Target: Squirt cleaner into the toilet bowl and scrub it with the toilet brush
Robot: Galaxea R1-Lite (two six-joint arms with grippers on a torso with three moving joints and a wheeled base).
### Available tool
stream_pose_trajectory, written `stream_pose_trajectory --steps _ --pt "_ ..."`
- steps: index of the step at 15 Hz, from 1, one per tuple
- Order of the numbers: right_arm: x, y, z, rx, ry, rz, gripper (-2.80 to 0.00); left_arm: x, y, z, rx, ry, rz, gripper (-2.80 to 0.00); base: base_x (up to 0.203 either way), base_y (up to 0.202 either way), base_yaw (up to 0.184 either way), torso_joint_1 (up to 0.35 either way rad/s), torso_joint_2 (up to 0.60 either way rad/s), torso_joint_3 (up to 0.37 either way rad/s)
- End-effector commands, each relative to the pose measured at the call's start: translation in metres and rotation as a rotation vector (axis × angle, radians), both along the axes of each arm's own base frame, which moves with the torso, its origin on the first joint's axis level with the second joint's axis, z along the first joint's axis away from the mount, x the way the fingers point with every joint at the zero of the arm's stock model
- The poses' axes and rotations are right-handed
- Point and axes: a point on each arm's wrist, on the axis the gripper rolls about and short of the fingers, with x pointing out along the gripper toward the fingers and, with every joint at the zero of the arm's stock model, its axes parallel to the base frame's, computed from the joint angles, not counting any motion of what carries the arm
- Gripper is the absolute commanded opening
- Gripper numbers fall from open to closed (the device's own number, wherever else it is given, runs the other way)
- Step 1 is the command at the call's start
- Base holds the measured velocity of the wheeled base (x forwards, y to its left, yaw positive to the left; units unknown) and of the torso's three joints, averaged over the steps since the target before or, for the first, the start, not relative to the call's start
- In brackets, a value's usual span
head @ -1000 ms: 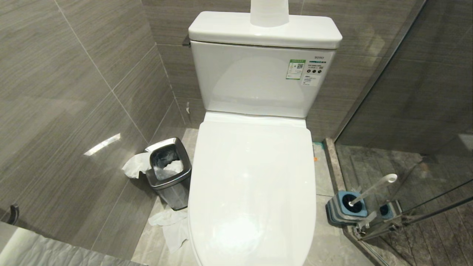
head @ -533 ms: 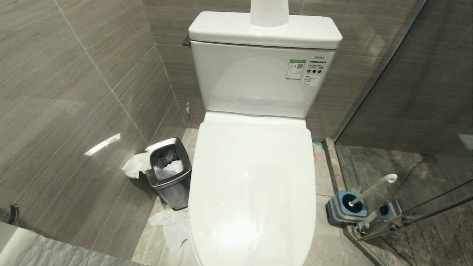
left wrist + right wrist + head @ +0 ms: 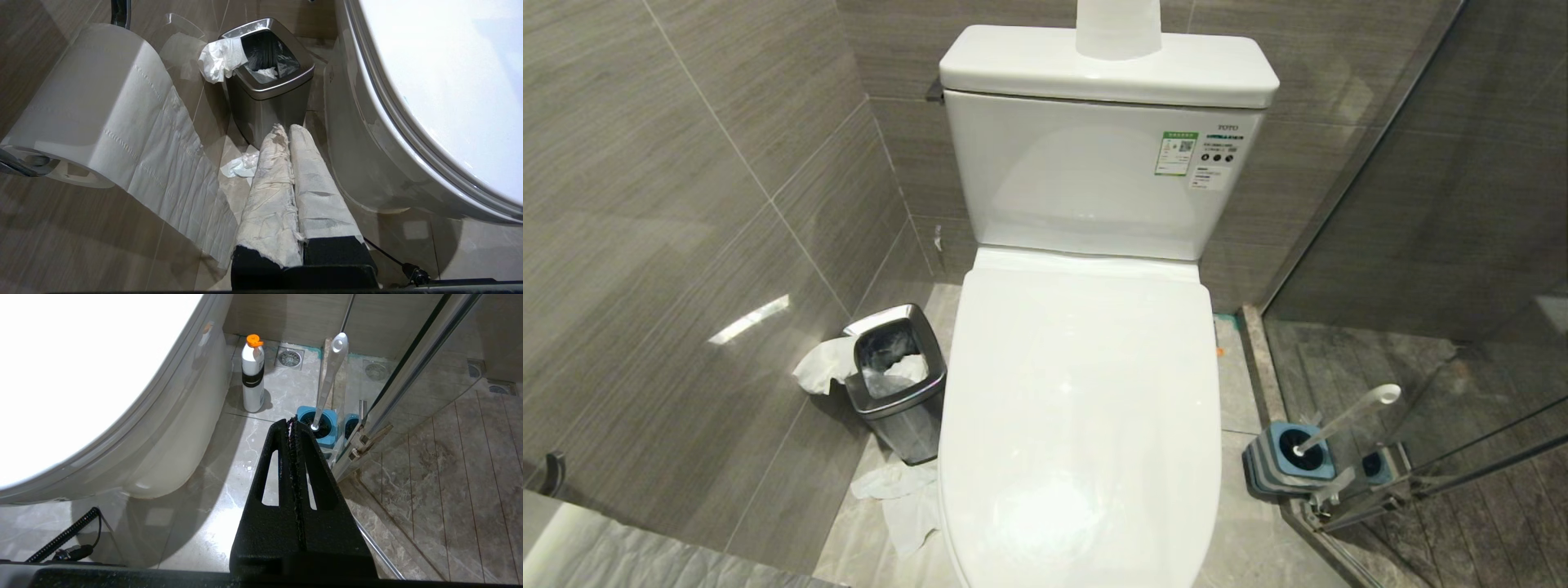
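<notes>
The toilet brush [image 3: 1343, 420] stands in its blue-topped holder [image 3: 1290, 461] just right of the toilet bowl [image 3: 1078, 425], probably light, stiff and slippery, best taken mid-handle, while the left gripper [image 3: 288, 134] and right gripper [image 3: 291, 428] hang clenched and empty.

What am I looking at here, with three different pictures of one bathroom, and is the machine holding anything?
These come from one robot with two arms. The head view looks down at the toilet, whose lid is shut, so the bowl is hidden. The other two cameras sit on the wrists. The left gripper, its fingers wrapped in white paper, is shut and empty, pointing toward a steel waste bin with crumpled tissue; a paper roll hangs beside it. The right gripper, black, is also shut and empty, pointing toward the toilet brush standing in its blue-topped holder. A white bottle with an orange cap stands on the floor nearby.
</notes>
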Motion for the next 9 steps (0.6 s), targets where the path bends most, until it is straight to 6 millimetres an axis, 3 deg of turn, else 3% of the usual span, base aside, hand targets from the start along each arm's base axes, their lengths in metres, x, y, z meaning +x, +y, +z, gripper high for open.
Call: stream_pose_trajectory --steps 1,9 --pt "0.0001 0.0000 0.0000 0.000 0.001 0.000 -2.80 0.0001 0.0000 0.0001 0.000 0.001 0.000 -2.80 0.000 0.000 0.000 0.000 0.00 0.000" --pt "0.0001 0.0000 0.0000 0.000 0.001 0.000 -2.80 0.0001 0.0000 0.0000 0.000 0.002 0.000 -2.80 0.000 0.000 0.000 0.000 0.00 0.000"
